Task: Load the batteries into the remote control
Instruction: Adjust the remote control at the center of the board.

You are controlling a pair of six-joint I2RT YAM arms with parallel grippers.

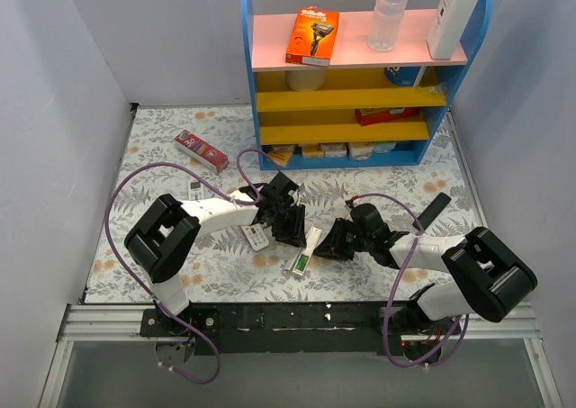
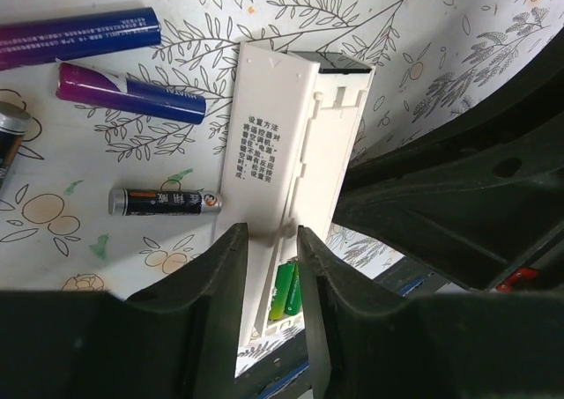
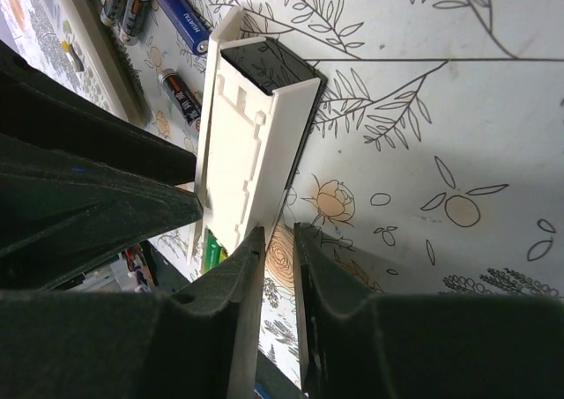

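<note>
The white remote control (image 1: pixel 304 253) lies back up between my two grippers; it also shows in the left wrist view (image 2: pixel 269 135) and the right wrist view (image 3: pixel 242 144). Two green batteries (image 2: pixel 286 289) sit in its open compartment at the near end. A white battery cover (image 2: pixel 339 144) lies along it. My left gripper (image 2: pixel 270 236) is partly open around a thin white edge of that cover. My right gripper (image 3: pixel 279 236) is nearly shut and empty, its left finger (image 3: pixel 247 267) against the remote's side. Loose black (image 2: pixel 166 202) and blue batteries (image 2: pixel 132 94) lie beside the remote.
A second small white remote (image 1: pixel 256 237) lies by the left arm, and a black remote (image 1: pixel 435 208) at the right. A red box (image 1: pixel 201 150) lies at the back left. A blue and yellow shelf (image 1: pixel 360 97) stands at the back.
</note>
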